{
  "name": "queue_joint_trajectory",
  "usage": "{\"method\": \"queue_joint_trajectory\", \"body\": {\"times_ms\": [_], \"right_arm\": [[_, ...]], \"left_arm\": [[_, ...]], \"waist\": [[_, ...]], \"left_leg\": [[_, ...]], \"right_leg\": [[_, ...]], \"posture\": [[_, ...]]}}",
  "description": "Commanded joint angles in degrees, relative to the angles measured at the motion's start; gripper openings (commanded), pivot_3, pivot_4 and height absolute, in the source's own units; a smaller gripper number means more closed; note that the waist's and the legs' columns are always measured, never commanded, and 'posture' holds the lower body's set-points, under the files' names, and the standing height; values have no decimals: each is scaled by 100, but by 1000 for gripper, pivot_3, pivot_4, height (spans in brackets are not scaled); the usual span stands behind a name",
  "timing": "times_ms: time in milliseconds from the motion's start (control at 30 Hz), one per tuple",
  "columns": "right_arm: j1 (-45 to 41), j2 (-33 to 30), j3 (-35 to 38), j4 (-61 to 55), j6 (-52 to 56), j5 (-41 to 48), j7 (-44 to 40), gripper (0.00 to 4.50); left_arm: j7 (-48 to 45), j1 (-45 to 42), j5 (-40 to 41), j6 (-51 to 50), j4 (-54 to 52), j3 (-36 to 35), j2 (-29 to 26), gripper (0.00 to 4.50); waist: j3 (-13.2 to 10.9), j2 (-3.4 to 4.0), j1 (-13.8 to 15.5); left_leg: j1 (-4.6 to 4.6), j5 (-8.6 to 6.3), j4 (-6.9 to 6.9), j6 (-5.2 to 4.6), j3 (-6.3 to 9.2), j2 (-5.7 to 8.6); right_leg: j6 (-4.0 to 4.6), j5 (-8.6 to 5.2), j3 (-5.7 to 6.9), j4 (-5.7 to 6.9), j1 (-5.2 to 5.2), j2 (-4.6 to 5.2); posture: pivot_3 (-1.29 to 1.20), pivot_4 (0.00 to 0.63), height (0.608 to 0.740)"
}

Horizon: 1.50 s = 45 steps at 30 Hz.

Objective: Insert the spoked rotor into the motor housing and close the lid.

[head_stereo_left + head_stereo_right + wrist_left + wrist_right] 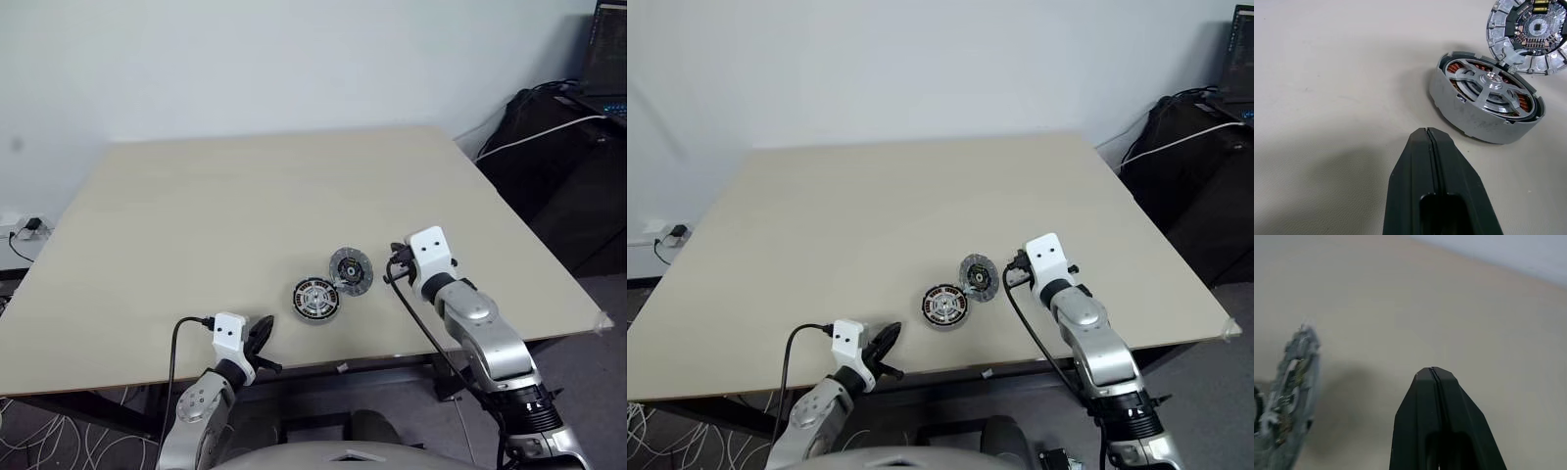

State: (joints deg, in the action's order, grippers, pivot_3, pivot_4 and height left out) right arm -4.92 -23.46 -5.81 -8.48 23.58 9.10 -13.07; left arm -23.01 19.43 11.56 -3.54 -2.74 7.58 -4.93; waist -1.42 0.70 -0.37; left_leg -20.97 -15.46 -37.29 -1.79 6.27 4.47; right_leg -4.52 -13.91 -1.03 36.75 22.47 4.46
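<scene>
Here, on the pale beige wooden table [245, 196], the motor housing [316, 299], a round flat disc with copper-brown windings inside a dark outer edge, lies low and just right of centre in the left eye view; the spoked rotor [1492, 85], a silver wheel with a shiny hub and broad spokes, sits inside it, the windings showing between the spokes. The lid [351, 269], a round silver-grey metal disc with a green-and-black circuit part at its centre, stands tilted steeply off the table, up and to the right of the housing, its edge touching or overlapping the housing's rim.

The left gripper [263, 345], two black fingers pressed together and holding nothing, sits at the lower left of the head views near the table's front edge, down and left of the housing and apart from it; the right gripper [1433, 370], likewise closed tight and empty, is at the right of the head views, just right of the lid and not touching it.

The left wrist view gives a closer look at the rotor's spokes, the housing's grey side wall and the lid's ribbed inner face; the right wrist view catches the lid edge-on and blurred at its left margin, with bare table beyond the fingertips.
</scene>
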Motion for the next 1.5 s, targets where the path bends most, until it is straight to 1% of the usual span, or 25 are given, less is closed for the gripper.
{"method": "queue_joint_trajectory", "body": {"times_ms": [33, 333, 567, 700, 900, 1067, 1100, 1167, 1267, 1300, 1367, 1433, 1500], "right_arm": [[-26, 137, 86, 35, -238, -11, -174, 6], [-38, 236, -7, -69, -67, -44, -566, 6], [-1, -104, -550, -1109, 1074, 938, -2080, 6], [-190, -173, -693, -1432, 1469, 1267, -2437, 6], [-491, -6, -771, -1331, 1608, 1255, -2390, 6], [-539, 88, -848, -1211, 1558, 1125, -2312, 6], [-536, 91, -850, -1213, 1551, 1129, -2314, 6], [-469, 214, -712, -1241, 1357, 1221, -2282, 6], [-379, 580, -351, -1193, 874, 1350, -2109, 6], [-352, 783, -135, -1126, 532, 1314, -1921, 6], [-289, 955, 140, -1027, 119, 1189, -1682, 6], [-237, 949, 258, -957, 23, 1028, -1494, 6], [-162, 689, 164, -951, 87, 707, -1417, 6]], "left_arm": [[-34, -82, 12, 18, -193, 31, -37, 0], [-45, -104, 5, 87, -104, 4, -63, 0], [-91, -155, 7, 140, 0, 2, -70, 0], [-85, -161, 1, 148, 3, -4, -54, 0], [-28, -151, -7, 149, -42, -23, -24, 0], [19, -130, -6, 143, -92, -36, -12, 0], [21, -133, -4, 141, -92, -36, -13, 0], [25, -135, 4, 137, -93, -40, -14, 0], [18, -135, 16, 137, -91, -43, -20, 0], [12, -139, 18, 137, -83, -38, -19, 0], [0, -148, 21, 139, -64, -30, -19, 0], [-8, -155, 21, 137, -57, -25, -21, 0], [-2, -156, 15, 116, -84, -11, -20, 0]], "waist": [[-1, -2, 10], [-1, -2, 137], [-2, -4, 154], [-7, -12, 161], [-12, -21, 197], [-17, -29, 213], [-18, -30, 217], [-20, -34, 218], [-22, -35, 216], [-23, -35, 215], [-23, -35, 215], [-23, -35, 220], [-22, -34, 223]], "left_leg": [[2, 0, -1, 0, 0, 0], [1, 0, -1, 0, 0, 0], [1, 0, -1, 0, 1, -3], [1, 0, -2, 0, 1, -2], [1, -1, -3, 2, 1, -2], [-2, -2, -1, 2, 2, -2], [-3, -2, -1, 2, 2, -1], [-3, -3, -1, 2, 2, -1], [-3, -3, -1, 3, 4, -2], [-2, -3, -1, 4, 4, -2], [-2, -4, -1, 5, 3, -2], [-2, -5, -2, 6, 1, 1], [-2, -4, -2, 5, 1, 3]], "right_leg": [[0, 0, 0, 1, -2, 0], [0, 2, -1, 0, 0, 0], [1, 1, 0, 1, 1, -2], [1, 0, 1, -1, -1, 1], [-2, 1, 2, -1, -1, 2], [-4, 5, 3, -1, 2, 2], [8, 13, 3, -1, 3, 3], [9, 13, 3, -2, 3, 3], [-5, 4, 5, -1, 3, 2], [-6, 4, 4, 0, 3, 1], [-12, 8, 4, 0, 3, 1], [-17, 11, 3, -1, 2, 2], [-5, 21, 3, -2, 1, 3]], "posture": [[0, 0, 740], [0, 0, 740], [0, 0, 740], [0, 0, 740], [0, 0, 740], [0, 0, 740], [0, 0, 740], [0, 0, 740], [0, 0, 740], [0, 0, 740], [0, 0, 740], [0, 0, 740], [0, 0, 740]]}}
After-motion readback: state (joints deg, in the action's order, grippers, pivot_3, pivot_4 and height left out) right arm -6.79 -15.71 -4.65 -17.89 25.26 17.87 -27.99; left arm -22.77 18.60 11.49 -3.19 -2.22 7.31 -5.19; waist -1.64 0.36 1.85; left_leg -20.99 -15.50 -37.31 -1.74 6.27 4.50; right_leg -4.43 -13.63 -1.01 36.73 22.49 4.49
